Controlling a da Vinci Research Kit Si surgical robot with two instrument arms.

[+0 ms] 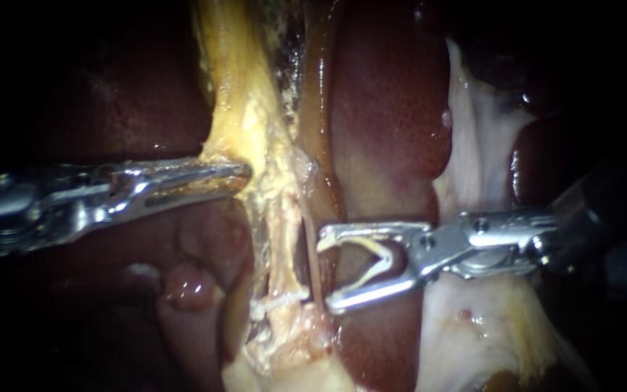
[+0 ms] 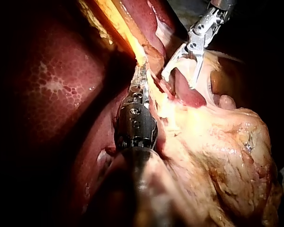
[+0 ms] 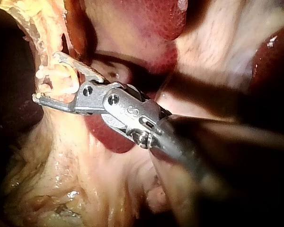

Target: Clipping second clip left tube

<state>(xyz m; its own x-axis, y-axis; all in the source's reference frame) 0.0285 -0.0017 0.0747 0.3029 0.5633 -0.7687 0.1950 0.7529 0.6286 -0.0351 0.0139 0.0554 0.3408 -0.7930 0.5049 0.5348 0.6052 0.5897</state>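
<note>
Two tubes run down the middle: a pale left tube (image 1: 279, 239) and a thin reddish tube (image 1: 313, 254) right of it. A white clip (image 1: 279, 300) sits across the left tube low down. My right instrument (image 1: 326, 270) comes in from the right. Its jaws stand wide apart with a white V-shaped clip (image 1: 371, 263) held between them, tips just right of the reddish tube. In the right wrist view its jaws (image 3: 43, 78) straddle pale tissue (image 3: 61, 84). My left instrument (image 1: 234, 174) is shut on the yellow tissue strand (image 1: 244, 94) above the tubes and holds it leftward (image 2: 141, 75).
Dark red liver (image 1: 390, 109) lies behind and right of the tubes. Pale whitish tissue (image 1: 480, 145) spreads behind the right instrument's shaft. Fatty yellow tissue (image 2: 227, 151) bulks beside the left instrument. My right instrument (image 2: 179, 81) shows ahead of the left one.
</note>
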